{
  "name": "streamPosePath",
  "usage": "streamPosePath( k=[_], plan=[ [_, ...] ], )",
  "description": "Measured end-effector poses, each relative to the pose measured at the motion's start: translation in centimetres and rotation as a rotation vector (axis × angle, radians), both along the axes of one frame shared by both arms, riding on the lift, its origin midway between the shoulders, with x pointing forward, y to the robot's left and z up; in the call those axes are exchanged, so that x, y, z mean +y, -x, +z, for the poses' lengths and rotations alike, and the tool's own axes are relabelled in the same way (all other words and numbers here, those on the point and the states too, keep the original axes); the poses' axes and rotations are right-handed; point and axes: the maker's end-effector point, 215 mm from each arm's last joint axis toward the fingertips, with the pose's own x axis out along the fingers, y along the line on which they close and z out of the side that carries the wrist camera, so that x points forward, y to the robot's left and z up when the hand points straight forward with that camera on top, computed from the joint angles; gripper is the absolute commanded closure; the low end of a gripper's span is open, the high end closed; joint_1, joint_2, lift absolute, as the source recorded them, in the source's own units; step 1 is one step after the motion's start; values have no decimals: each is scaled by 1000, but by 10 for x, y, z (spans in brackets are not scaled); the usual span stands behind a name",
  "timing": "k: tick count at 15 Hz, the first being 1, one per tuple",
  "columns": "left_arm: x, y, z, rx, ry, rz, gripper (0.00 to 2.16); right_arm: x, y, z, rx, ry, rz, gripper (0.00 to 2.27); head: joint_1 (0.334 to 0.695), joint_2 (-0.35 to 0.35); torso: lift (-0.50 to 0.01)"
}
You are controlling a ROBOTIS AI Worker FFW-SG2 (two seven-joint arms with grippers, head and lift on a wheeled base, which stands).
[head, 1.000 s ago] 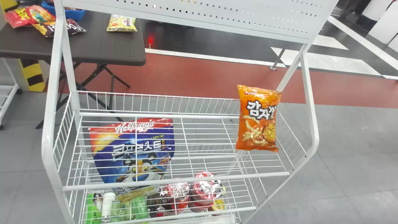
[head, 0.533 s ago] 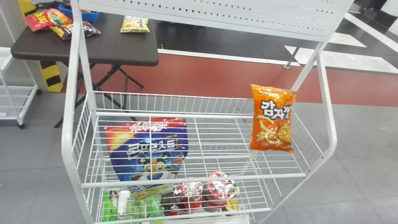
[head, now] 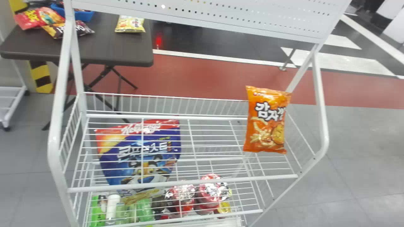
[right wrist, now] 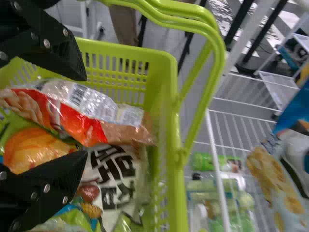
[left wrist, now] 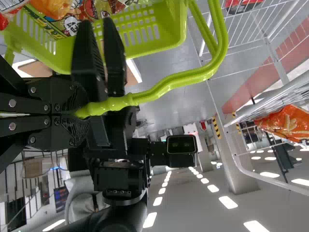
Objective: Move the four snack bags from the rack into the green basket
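An orange snack bag [head: 267, 121] stands out at the right end of the white wire rack [head: 183, 183]; the left wrist view has the orange bag [left wrist: 287, 123] too. My left gripper [left wrist: 83, 112] is closed around the handle [left wrist: 178, 79] of the green basket [left wrist: 159, 41]. Over the basket [right wrist: 166, 72], my right gripper [right wrist: 84, 116] stands open. Beneath its parted fingers lie a clear-and-red bag [right wrist: 91, 130] and a pale bag with dark lettering [right wrist: 113, 174]. The left wrist view has the right gripper [left wrist: 99, 29] above the basket too.
A blue cereal bag [head: 135, 151] leans in the rack's left part. Cups [head: 211, 190] and bottles [head: 112, 205] stand on the level below. Behind at left is a dark table [head: 116, 52] bearing several snack bags. A perforated panel [head: 221, 20] tops the rack.
In the head view the whole scene shifted right, then partly back left. The orange bag kept its place against the rack.
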Motion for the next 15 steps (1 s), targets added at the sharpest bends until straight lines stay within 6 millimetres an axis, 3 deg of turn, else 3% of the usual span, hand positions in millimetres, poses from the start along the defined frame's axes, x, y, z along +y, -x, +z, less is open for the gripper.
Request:
streamPosePath(
  k=[3,6,8,11,15],
  plan=[
    [-1,0,0,0,-1,0,2128,-57,-36,28,-145,66,-102,36,695,-350,0],
    [-2,1,-1,2,-1,-2,2128,-113,-87,76,-354,139,-210,36,695,-350,0],
    [-2,3,-2,4,-4,-5,2128,-149,-134,124,-547,207,-289,36,695,-350,0],
    [-2,4,-2,5,-6,-6,2128,-182,-207,188,-786,282,-355,36,695,-350,0],
    [-1,4,-3,4,-11,-7,2128,-240,-289,220,-885,490,-485,43,695,-350,0]
  ],
)
